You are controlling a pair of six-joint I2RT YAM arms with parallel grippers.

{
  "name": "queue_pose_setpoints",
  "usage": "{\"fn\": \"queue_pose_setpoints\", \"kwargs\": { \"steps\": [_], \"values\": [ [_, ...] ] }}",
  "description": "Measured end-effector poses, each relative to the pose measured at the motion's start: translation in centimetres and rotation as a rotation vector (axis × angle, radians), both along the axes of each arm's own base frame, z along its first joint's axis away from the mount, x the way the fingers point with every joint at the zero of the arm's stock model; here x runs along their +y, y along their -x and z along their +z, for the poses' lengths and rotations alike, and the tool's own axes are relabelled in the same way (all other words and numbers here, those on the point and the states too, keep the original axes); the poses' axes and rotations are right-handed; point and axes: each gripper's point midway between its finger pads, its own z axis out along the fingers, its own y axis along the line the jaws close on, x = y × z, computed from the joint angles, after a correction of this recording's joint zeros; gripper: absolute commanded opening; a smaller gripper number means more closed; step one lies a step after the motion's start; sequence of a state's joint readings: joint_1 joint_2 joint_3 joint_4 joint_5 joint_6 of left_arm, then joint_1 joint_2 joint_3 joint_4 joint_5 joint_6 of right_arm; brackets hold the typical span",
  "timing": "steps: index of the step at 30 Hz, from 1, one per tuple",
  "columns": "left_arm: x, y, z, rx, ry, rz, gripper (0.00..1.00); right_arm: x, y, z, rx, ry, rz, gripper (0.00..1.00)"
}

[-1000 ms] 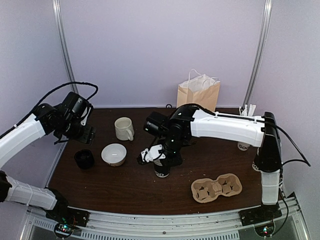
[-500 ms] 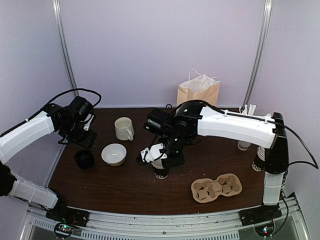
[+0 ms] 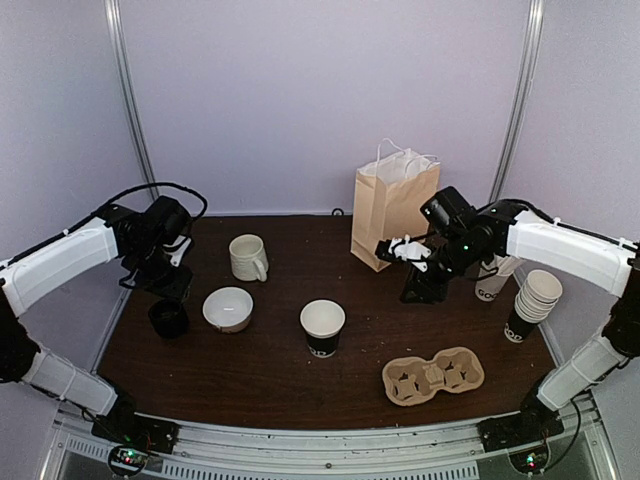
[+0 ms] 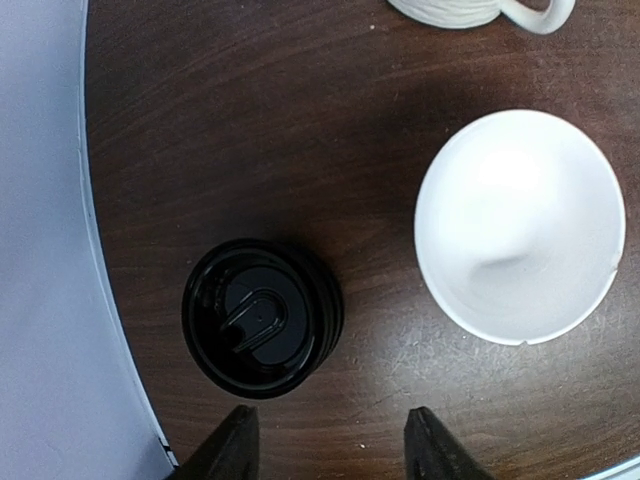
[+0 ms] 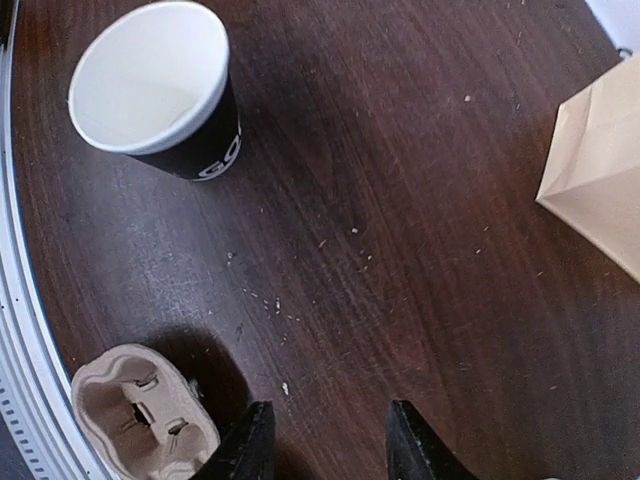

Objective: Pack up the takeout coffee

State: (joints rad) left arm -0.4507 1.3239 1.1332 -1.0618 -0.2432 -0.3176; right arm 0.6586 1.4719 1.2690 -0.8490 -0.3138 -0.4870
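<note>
A single black paper cup point(image 3: 322, 328) with a white inside stands lidless at the table's centre; it also shows in the right wrist view point(image 5: 160, 95). No lidded cup shows. A black dome lid point(image 3: 168, 318) sits on a short black stack at the left, and is seen from above in the left wrist view point(image 4: 260, 318). My left gripper point(image 3: 168, 290) hovers open just above and behind the lid point(image 4: 330, 440), which lies ahead of the left finger. My right gripper point(image 3: 418, 288) is open and empty over bare table point(image 5: 325, 435), right of the cup and beside the bag.
A brown paper bag point(image 3: 393, 205) stands at the back point(image 5: 600, 170). A cardboard cup carrier point(image 3: 433, 375) lies front right point(image 5: 130, 420). A white bowl point(image 3: 228, 308) point(image 4: 520, 225) and cream mug point(image 3: 248, 257) sit left of centre. Stacked paper cups point(image 3: 530, 305) stand far right.
My right gripper has left the cup standing at the centre and swung back right toward the bag. My left gripper has moved down and in over the black lid.
</note>
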Motion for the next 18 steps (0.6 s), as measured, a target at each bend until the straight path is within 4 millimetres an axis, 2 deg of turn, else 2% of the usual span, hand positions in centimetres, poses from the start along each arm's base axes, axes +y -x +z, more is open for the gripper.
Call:
{"fn": "queue_pose_setpoints", "kwargs": {
  "steps": [2, 5, 8, 12, 18],
  "values": [
    [0.0, -0.1, -0.6, 0.037, -0.010, 0.001, 0.54, -0.9, 0.2, -2.5, 0.053, -0.016, -0.031, 0.44],
    [-0.1, -0.3, -1.4, 0.086, -0.005, 0.007, 0.56, -1.2, 1.1, -4.5, 0.100, -0.019, -0.025, 0.43],
    [0.0, 0.0, -2.2, 0.142, -0.005, 0.015, 0.49, -0.4, 0.9, -3.9, 0.092, -0.063, -0.003, 0.43],
    [0.3, 0.7, -3.2, 0.219, 0.008, 0.020, 0.46, 0.9, 1.2, -2.6, 0.078, -0.107, 0.059, 0.42],
    [1.0, 0.6, -4.4, 0.276, 0.014, 0.037, 0.49, 2.1, 2.4, -2.3, 0.074, -0.119, 0.144, 0.42]
  ]
}}
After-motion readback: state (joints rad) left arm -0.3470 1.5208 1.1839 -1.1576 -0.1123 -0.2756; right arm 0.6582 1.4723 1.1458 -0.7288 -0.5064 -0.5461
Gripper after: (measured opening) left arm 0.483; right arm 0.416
